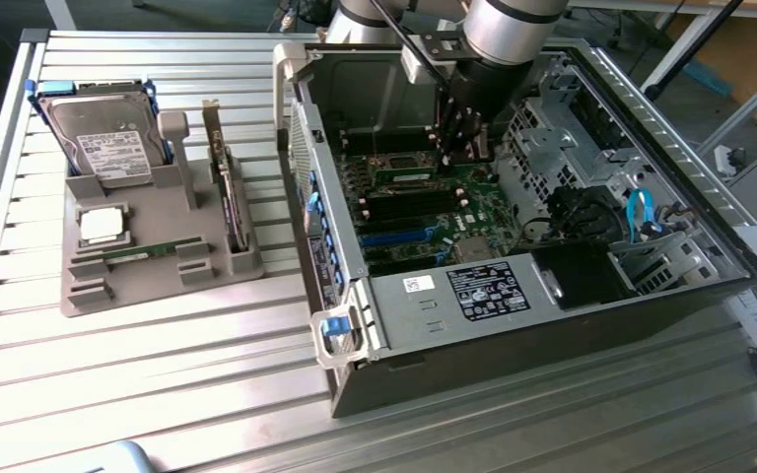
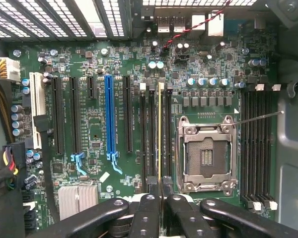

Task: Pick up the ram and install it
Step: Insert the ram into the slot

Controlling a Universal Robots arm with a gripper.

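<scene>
Item: gripper (image 2: 160, 191). Jaws were closed on the ram (image 2: 160, 129), the two dark fingers (image 2: 146, 213) pressed against its sides.

Ram: thin stick, seen edge-on as a pale yellowish line. It lay in line with the bank of black memory slots (image 2: 151, 134), between two of them and just beside the empty processor socket (image 2: 206, 153). Whether it was seated in a slot could not be told.

Motherboard (image 2: 97, 129): green, carrying a blue expansion slot (image 2: 109, 116) well apart from the ram.

Case (image 1: 484, 325): open computer case in the middle of the exterior view, with the gripper (image 1: 464, 148) reaching down into it from the upper middle.

Grey holder (image 1: 155, 286): toward the exterior view's left, apart from the case. It held a hard drive (image 1: 103, 138), a silver processor chip (image 1: 103, 225), an upright dark card (image 1: 230, 187) and a second green stick (image 1: 135, 254) lying flat.
</scene>
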